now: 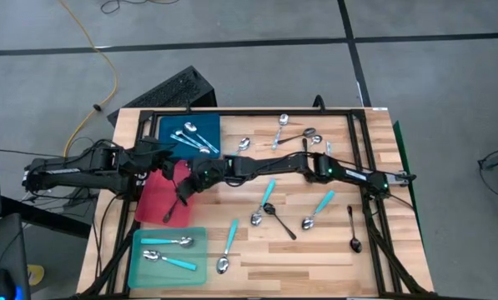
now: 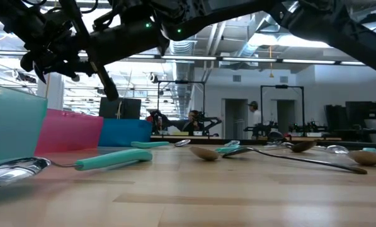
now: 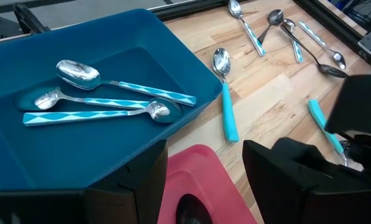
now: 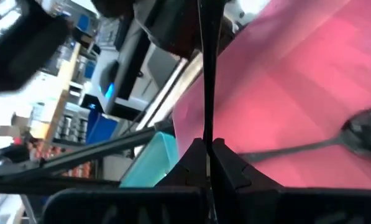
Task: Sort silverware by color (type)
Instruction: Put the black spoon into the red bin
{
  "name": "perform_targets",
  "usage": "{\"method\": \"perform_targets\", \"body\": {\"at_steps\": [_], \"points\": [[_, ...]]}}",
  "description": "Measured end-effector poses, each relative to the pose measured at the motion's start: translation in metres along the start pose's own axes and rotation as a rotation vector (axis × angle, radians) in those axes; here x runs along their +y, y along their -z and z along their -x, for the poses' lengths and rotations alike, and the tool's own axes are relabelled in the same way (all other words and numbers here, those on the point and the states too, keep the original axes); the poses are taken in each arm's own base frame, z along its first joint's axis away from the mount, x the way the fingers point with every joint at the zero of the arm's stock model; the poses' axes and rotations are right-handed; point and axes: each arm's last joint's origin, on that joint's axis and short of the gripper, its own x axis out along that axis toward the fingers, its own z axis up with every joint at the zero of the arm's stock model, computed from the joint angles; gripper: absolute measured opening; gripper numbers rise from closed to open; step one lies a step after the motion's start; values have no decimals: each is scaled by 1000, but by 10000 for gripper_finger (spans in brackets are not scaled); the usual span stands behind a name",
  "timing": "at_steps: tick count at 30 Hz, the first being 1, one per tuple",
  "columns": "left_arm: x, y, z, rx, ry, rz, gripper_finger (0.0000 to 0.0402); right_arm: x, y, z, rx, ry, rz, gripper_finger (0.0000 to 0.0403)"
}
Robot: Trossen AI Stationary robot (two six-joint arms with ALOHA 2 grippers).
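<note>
The left pincer (image 1: 161, 162) hovered beside the blue tray (image 1: 169, 125), its fingers (image 3: 297, 171) apart and empty. Just right of it, the right pincer (image 1: 182, 190) was clamped on a black spoon (image 4: 205, 68) above the red tray (image 1: 153, 204), where another black spoon (image 4: 334, 142) lay. The teal tray (image 1: 140, 267) held turquoise-handled spoons (image 1: 169, 261); more spoons (image 1: 269, 204) lay scattered on the surface (image 1: 315, 258)
</note>
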Motion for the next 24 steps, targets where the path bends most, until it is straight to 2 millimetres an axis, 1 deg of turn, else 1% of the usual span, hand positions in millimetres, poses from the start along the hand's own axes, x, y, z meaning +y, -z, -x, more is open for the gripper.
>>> {"method": "perform_targets", "body": {"at_steps": [5,9,12,15,19,24], "points": [[0,0,0,0,0,0,195,-9,-10,1,-28,2,-20,25],[0,0,0,0,0,-1,195,-18,-14,1,-38,31,-28,25],[0,0,0,1,-1,-2,195,-26,-13,-5,-51,31,-29,25],[0,0,0,3,1,-2,195,-34,-6,-12,-47,42,-41,25],[0,0,0,7,8,-5,195,-36,-2,-14,-46,67,-28,25],[0,0,0,6,8,-11,195,-38,-2,-13,-68,114,42,25]]}}
